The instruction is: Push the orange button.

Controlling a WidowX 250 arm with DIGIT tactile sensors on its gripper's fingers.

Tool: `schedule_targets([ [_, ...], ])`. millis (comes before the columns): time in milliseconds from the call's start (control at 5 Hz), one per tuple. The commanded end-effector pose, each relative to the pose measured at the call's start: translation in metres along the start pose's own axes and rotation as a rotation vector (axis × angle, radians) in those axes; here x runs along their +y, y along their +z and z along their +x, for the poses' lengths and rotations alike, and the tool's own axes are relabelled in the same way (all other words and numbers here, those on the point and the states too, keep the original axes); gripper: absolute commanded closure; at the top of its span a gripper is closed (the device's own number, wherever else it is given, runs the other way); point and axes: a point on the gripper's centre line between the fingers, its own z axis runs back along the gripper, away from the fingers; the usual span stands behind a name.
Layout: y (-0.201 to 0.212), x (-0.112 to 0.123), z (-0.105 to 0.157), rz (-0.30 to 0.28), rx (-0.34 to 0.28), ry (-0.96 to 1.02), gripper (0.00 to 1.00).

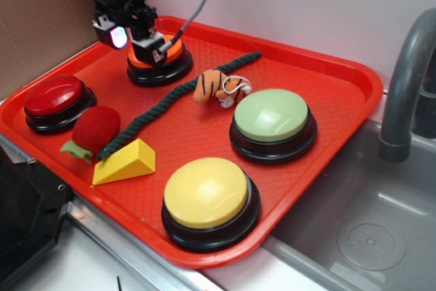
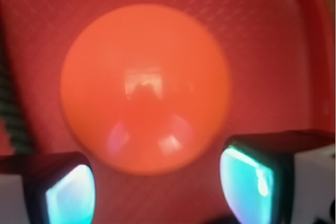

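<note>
The orange button (image 1: 172,51), a glossy orange dome on a black base, stands at the back left of the red tray (image 1: 320,66). My gripper (image 1: 154,48) hangs straight down over it, with its fingertips beside the dome, not touching it. In the wrist view the orange button (image 2: 144,87) fills about a quarter of the frame, blurred and very near. Below it my gripper (image 2: 157,192) is open, its two fingers (image 2: 71,195) set wide apart with the button's lower edge showing between them.
On the tray also stand a red button (image 1: 54,97), a green button (image 1: 272,117) and a yellow button (image 1: 206,193). A dark rope (image 1: 174,100), a tiger toy (image 1: 219,88), a red strawberry toy (image 1: 95,127) and a yellow wedge (image 1: 127,163) lie between them. A sink (image 1: 368,216) with a grey faucet (image 1: 405,80) is at the right.
</note>
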Motion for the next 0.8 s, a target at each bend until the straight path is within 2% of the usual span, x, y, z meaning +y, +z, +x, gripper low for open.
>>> schedule_targets([
  [0, 0.051, -0.001, -0.008, 0.020, -0.051, 0.050, 0.00],
  [200, 0.062, -0.002, -0.012, 0.044, -0.062, 0.076, 0.00],
  [600, 0.086, -0.001, -0.016, 0.041, -0.068, 0.086, 0.00],
])
